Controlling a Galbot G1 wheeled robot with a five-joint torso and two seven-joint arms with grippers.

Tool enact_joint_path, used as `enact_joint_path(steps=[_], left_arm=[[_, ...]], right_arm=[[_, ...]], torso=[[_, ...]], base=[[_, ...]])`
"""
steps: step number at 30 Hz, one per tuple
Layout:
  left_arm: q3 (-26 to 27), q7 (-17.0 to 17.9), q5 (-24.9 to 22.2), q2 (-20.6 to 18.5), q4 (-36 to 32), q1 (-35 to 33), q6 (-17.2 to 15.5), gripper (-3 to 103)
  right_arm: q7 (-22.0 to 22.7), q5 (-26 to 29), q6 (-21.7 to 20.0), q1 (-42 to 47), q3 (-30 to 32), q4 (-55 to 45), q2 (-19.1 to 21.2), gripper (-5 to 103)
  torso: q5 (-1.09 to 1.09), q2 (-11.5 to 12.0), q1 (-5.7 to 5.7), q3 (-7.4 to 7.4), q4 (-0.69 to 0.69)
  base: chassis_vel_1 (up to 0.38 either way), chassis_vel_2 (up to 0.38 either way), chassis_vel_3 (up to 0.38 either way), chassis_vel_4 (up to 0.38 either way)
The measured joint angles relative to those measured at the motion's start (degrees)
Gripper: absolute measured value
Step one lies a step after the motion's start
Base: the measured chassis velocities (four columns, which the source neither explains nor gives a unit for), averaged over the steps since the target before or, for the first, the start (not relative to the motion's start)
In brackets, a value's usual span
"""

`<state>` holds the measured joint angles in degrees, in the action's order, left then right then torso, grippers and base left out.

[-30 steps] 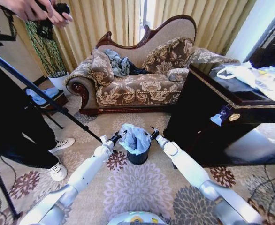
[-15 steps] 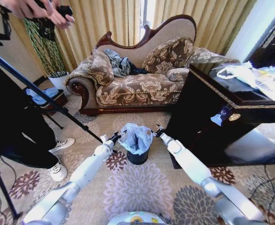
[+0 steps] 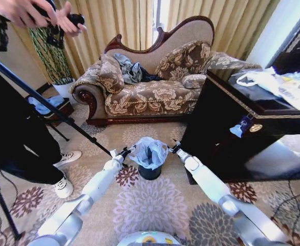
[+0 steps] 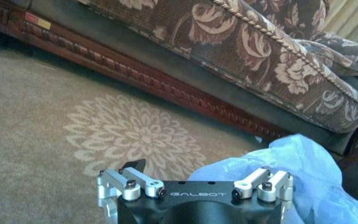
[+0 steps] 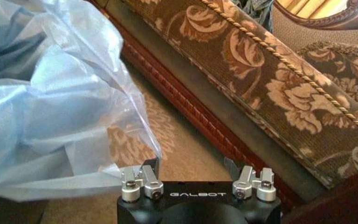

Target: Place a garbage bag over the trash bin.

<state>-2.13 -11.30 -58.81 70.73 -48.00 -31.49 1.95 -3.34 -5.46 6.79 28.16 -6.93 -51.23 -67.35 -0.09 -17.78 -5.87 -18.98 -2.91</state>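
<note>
Crinkly pale-blue garbage bag (image 3: 149, 152) draped over black trash bin (image 3: 150, 172), seemingly open.

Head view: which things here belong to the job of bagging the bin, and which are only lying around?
Job: garbage bag, trash bin, left gripper, right gripper.

Lying about: sofa, clothes on it, white bags on the dark cabinet.

Daylight through the curtains (image 3: 120, 23); head view bends at edges.
</note>
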Motion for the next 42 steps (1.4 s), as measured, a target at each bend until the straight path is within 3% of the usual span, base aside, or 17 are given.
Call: enact_joint_path(steps=[7,14,19,35,42], left_arm=[[0.0,-0.2,-0.1,-0.2,0.3,0.0,-0.1,100],[0.5,-0.1,-0.3,0.8,1.8,0.7,-0.1,100],[1.1,0.1,-0.4,1.0,1.9,1.2,-0.1,100],[3.2,0.4,-0.4,2.7,6.1,3.5,0.4,100],[3.9,0.3,-0.2,3.0,7.5,3.9,0.4,100]], right_arm=[[0.0,-0.2,0.2,0.4,0.0,0.5,0.5,70],[-0.1,-0.8,3.0,0.9,0.2,3.0,-0.3,70],[-0.2,1.0,6.9,-0.1,0.3,5.1,-2.5,70],[2.4,-1.6,10.1,-5.1,0.9,16.0,-8.5,70],[2.7,-2.2,10.8,-7.1,0.9,19.6,-9.4,70]], torso=[[0.00,0.0,0.00,0.00,0.01],[0.00,0.0,0.00,0.00,0.00],[0.00,0.0,0.00,0.00,0.00],[-0.01,0.0,0.00,0.00,0.00],[0.00,0.0,-0.01,0.00,0.01]], base=[[0.000,0.000,0.000,0.000],[0.000,0.000,0.000,0.000],[0.000,0.000,0.000,0.000],[0.000,0.000,0.000,0.000],[0.000,0.000,0.000,0.000]])
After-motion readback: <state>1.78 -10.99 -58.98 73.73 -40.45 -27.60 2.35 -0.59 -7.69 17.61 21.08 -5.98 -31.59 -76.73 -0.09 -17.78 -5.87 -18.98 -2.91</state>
